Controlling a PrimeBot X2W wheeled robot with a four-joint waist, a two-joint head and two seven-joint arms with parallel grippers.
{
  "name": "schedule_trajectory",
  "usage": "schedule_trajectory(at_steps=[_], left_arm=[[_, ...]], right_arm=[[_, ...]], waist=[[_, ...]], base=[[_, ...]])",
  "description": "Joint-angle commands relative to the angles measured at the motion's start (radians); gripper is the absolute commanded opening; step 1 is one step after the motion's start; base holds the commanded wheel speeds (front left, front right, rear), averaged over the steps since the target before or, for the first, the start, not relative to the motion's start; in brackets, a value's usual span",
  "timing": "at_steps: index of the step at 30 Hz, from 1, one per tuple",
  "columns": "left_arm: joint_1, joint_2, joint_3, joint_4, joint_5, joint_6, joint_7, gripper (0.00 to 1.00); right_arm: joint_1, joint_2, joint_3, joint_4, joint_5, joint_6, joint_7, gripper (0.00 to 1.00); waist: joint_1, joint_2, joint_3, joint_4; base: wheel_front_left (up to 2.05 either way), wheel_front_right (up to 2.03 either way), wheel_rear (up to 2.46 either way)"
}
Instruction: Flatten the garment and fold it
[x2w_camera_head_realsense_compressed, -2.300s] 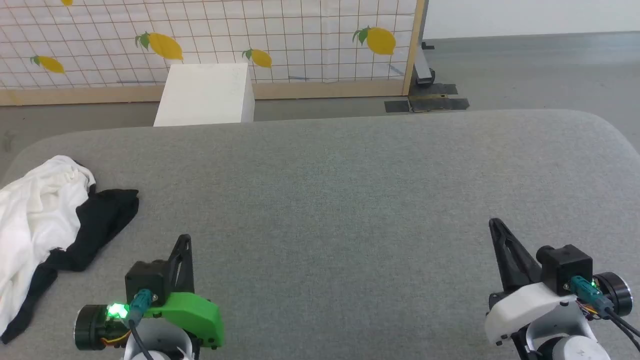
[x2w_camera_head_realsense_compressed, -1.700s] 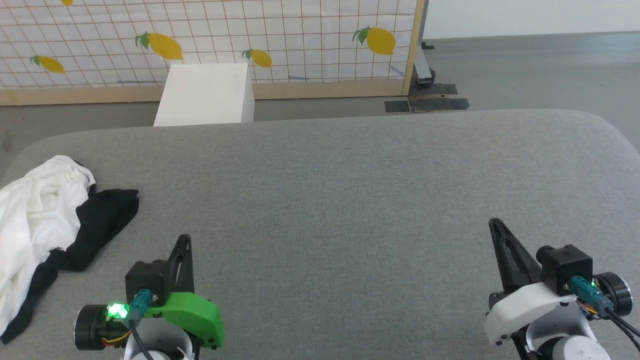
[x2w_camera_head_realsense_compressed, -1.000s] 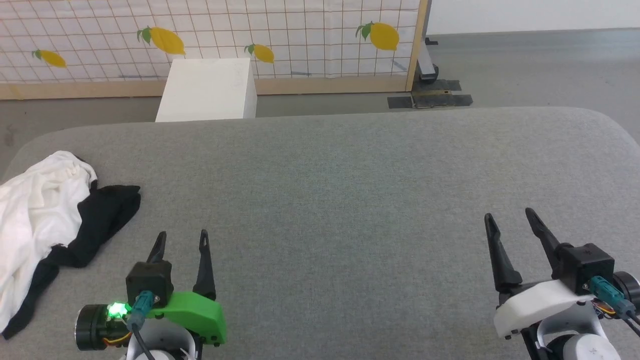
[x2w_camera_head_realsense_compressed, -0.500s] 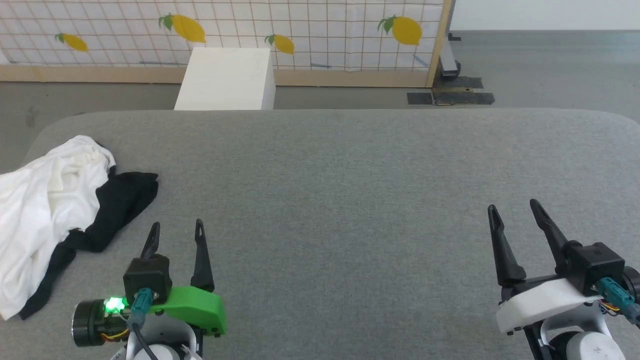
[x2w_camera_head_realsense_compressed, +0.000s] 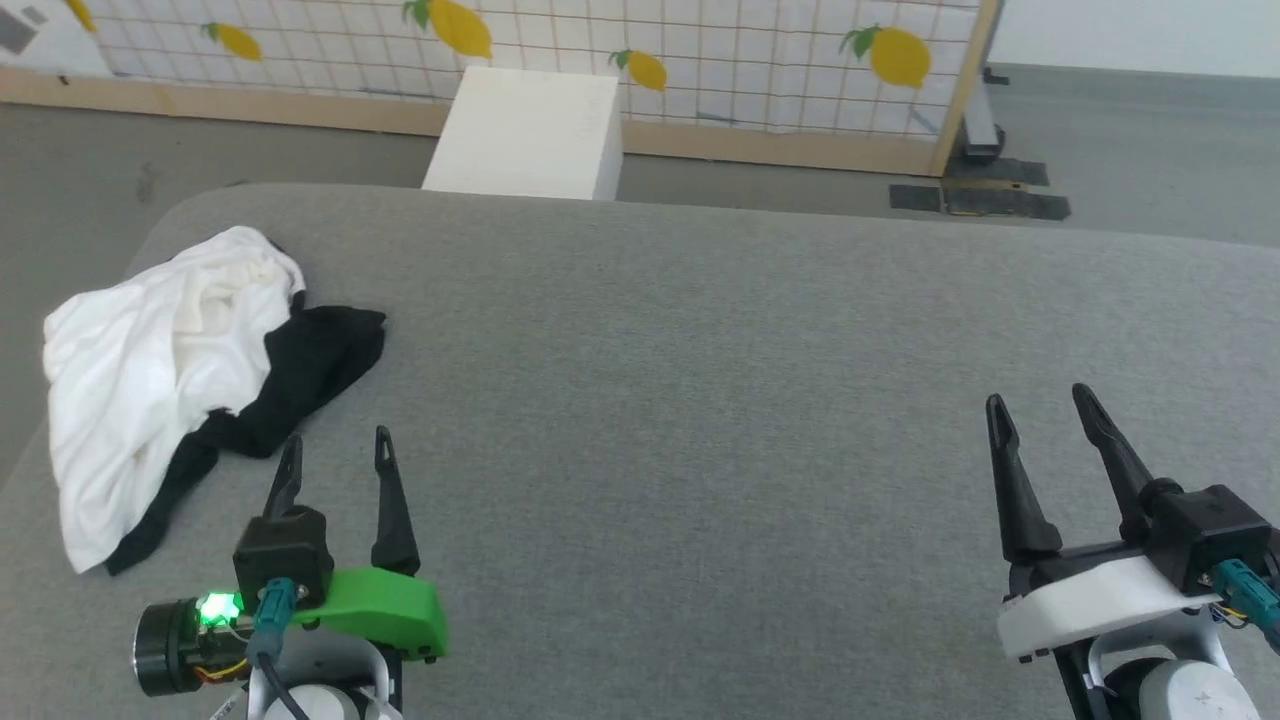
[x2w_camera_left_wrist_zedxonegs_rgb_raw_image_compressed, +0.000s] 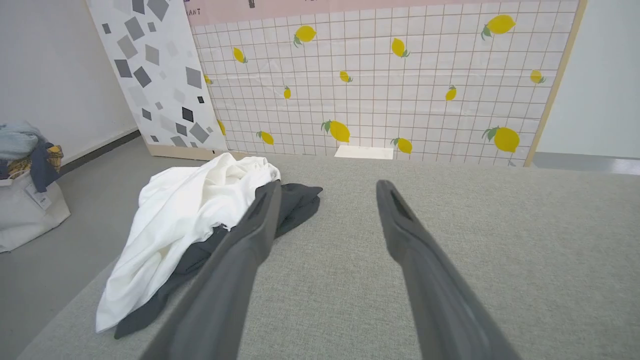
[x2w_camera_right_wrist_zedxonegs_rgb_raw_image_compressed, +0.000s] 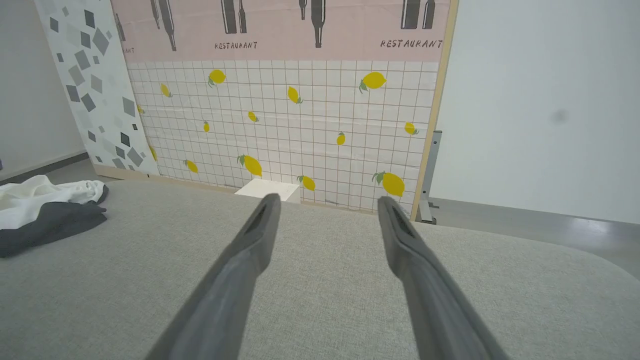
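Sitting in a crumpled heap at the left of the head view, the garment (x2w_camera_head_realsense_compressed: 150, 370) is resting on the grey padded surface (x2w_camera_head_realsense_compressed: 700, 400), its white body bunched over a black sleeve, close to the surface's left edge. The left gripper (x2w_camera_head_realsense_compressed: 337, 437) is hovering at the lower left, just beside the black cloth, jaws spread wide and gripping nothing. The right gripper (x2w_camera_head_realsense_compressed: 1037, 395) is hanging at the lower right, well apart from the cloth, equally wide and empty. Flattening is not yet begun, so I judge this to be the approach. The next move is calling for the left arm to reach up-left, pinch an edge of the heap and draw it toward the middle, where both grippers can spread it.
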Motion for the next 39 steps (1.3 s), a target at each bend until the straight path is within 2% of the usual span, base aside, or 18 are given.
schedule_trajectory(at_steps=[1,5,17,23,30,34,39], left_arm=[[-0.019,0.003,0.001,-0.004,-0.002,0.010,-0.012,1.00],[-0.019,-0.002,0.012,-0.006,-0.009,0.022,-0.025,1.00],[-0.037,-0.009,0.053,-0.008,-0.028,0.038,-0.050,1.00],[-0.094,-0.007,0.129,0.000,-0.059,0.017,-0.062,1.00],[-0.225,0.060,0.258,0.056,-0.088,-0.037,-0.076,1.00],[-0.327,0.123,0.302,0.158,-0.110,-0.073,-0.084,1.00],[-0.476,0.203,0.302,0.326,-0.141,-0.132,-0.071,1.00]], right_arm=[[-0.004,0.001,-0.001,-0.012,0.007,-0.001,-0.012,1.00],[-0.001,0.001,0.001,-0.025,0.007,-0.001,-0.025,1.00],[-0.003,0.001,0.001,-0.052,0.004,-0.001,-0.050,1.00],[-0.016,0.002,0.006,-0.070,-0.005,-0.001,-0.062,1.00],[-0.043,0.002,0.008,-0.095,-0.033,-0.001,-0.076,1.00],[-0.068,-0.007,-0.001,-0.115,-0.047,-0.001,-0.084,1.00],[-0.096,-0.031,-0.010,-0.138,-0.054,-0.001,-0.094,1.00]], waist=[[0.0000,0.0000,0.002,0.027],[0.0000,0.0000,0.006,0.080],[0.0000,0.0000,0.034,0.178],[0.0000,0.0000,0.068,0.203],[0.0000,0.0000,0.137,0.199],[0.0000,0.0000,0.199,0.196],[0.0000,0.0000,0.279,0.200]], base=[[0.00,0.00,0.00],[0.00,0.00,0.00],[0.00,0.00,0.00],[0.00,0.00,0.00],[0.00,0.00,0.00],[0.00,0.00,0.00],[0.00,0.00,0.00]])
